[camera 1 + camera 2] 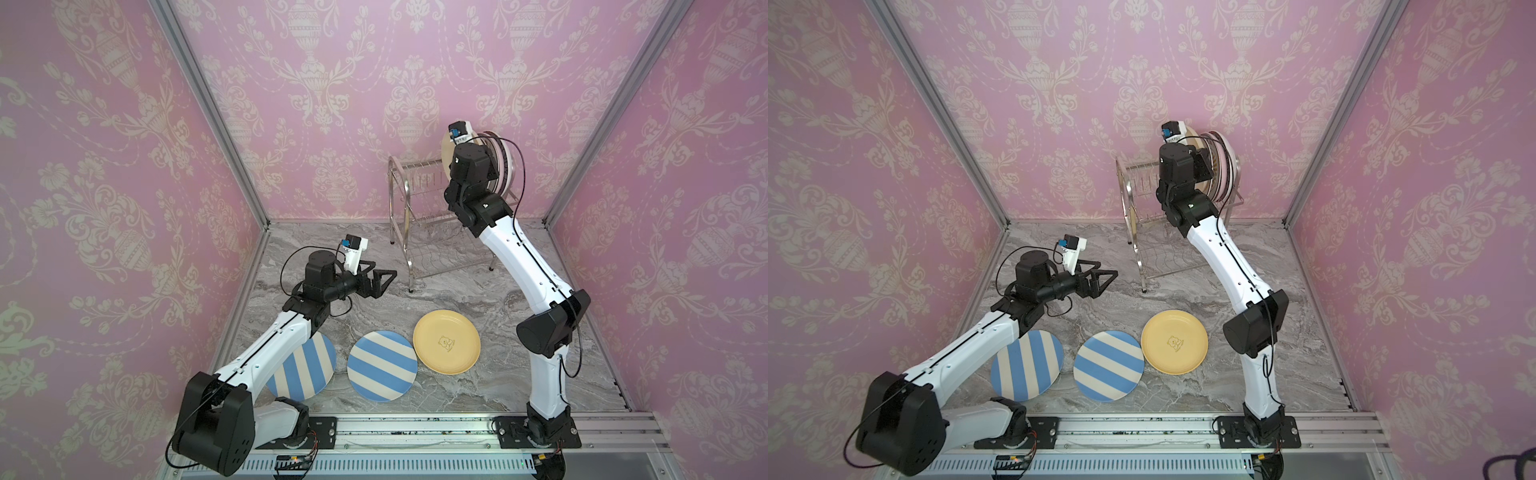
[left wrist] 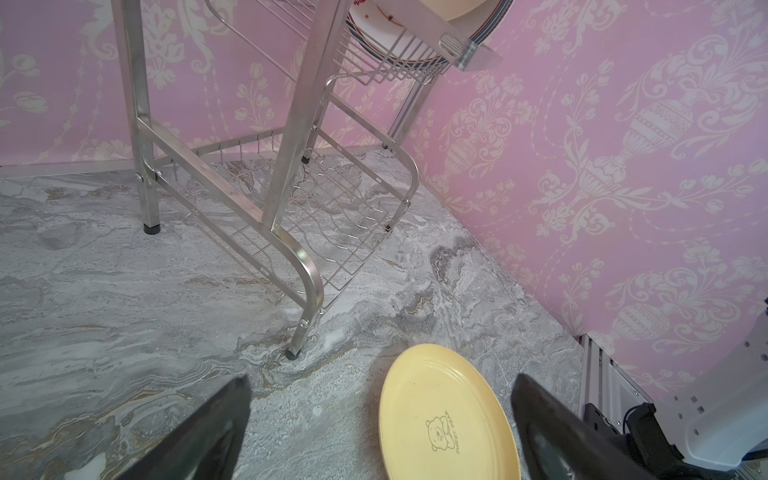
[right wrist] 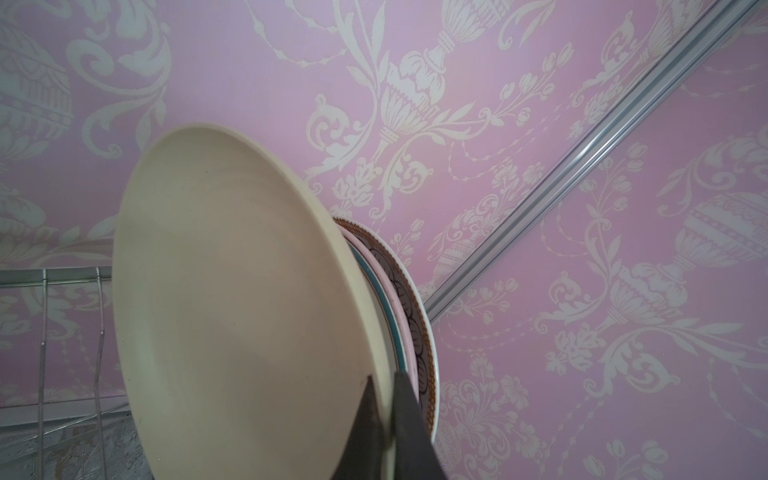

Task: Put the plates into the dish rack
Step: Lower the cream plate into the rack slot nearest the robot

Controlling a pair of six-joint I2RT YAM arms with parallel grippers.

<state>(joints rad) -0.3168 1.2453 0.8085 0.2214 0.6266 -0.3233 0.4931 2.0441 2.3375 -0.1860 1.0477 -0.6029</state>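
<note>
Left arm (image 1: 266, 349) overhangs one striped plate (image 1: 307, 370); yellow plate (image 1: 446, 341) fronts dish rack (image 1: 449, 253).

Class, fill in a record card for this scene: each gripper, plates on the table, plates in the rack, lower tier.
Left gripper: open, empty, above table
Right gripper: shut on beige plate rim, at rack upper tier
On table: yellow plate, two striped plates, flat
Upper tier: other plates on edge behind beige plate
Lower tier: empty
</note>
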